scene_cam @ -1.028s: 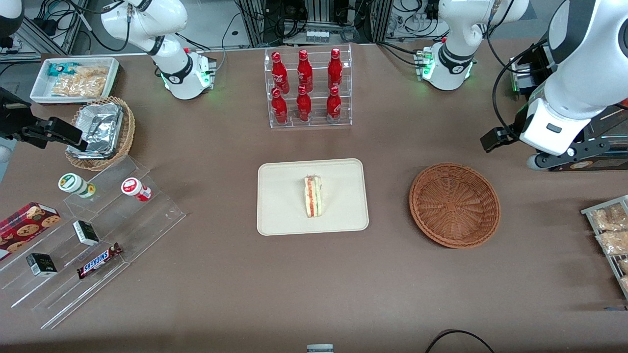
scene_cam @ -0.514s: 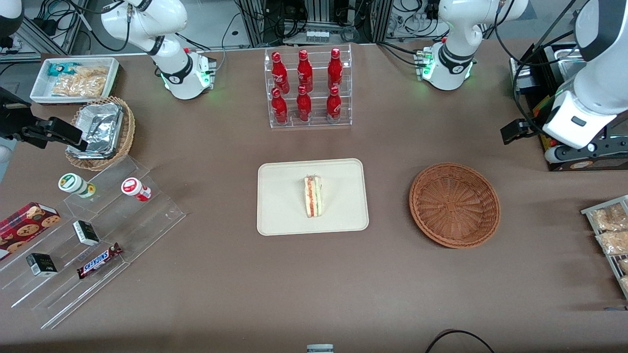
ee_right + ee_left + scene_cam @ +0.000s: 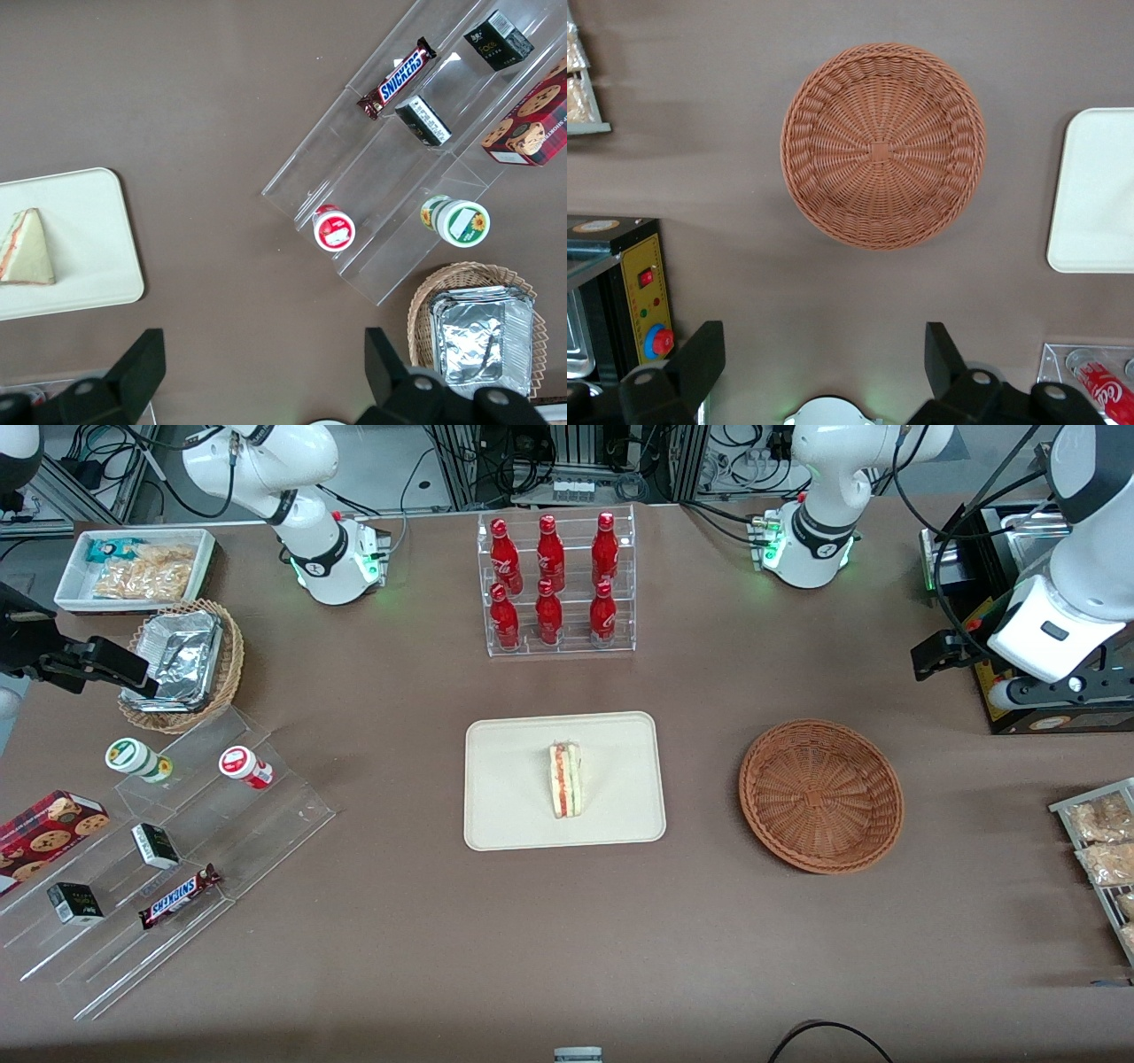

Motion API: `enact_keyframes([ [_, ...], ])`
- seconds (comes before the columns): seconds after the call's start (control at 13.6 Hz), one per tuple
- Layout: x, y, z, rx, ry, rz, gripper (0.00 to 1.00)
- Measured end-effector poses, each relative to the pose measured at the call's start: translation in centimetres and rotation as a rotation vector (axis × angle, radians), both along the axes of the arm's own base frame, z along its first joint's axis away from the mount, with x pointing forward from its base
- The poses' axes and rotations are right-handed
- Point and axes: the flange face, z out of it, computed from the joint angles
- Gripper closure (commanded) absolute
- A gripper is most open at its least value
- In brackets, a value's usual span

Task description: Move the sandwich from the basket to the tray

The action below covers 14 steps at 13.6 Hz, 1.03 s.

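Since a moment ago my arm has pulled farther toward its own end of the tabletop [image 3: 372, 957], and my hand [image 3: 824, 372] now hangs high there, released, fingers spread wide with nothing between them. The sandwich [image 3: 565, 780] lies on the tray [image 3: 496, 815]; the basket [image 3: 821, 794] sits empty, well apart. I judge the job done. The remaining risk is a careless swing clipping the control box [image 3: 642, 292] beside me.

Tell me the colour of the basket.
Reddish-brown woven wicker basket, clearest in the left wrist view.
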Motion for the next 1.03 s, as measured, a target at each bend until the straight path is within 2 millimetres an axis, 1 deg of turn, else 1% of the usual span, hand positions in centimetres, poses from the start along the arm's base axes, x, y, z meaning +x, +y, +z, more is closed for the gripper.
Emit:
enact_keyframes([
  [0.22, -0.3, 1.0, 0.8, -0.024, -0.015, -0.004, 0.0],
  [0.51, -0.4, 1.3, 2.2, -0.038, -0.043, 0.005, 0.0],
  [1.03, -0.4, 1.4, 2.3, -0.036, -0.044, 0.008, 0.0],
])
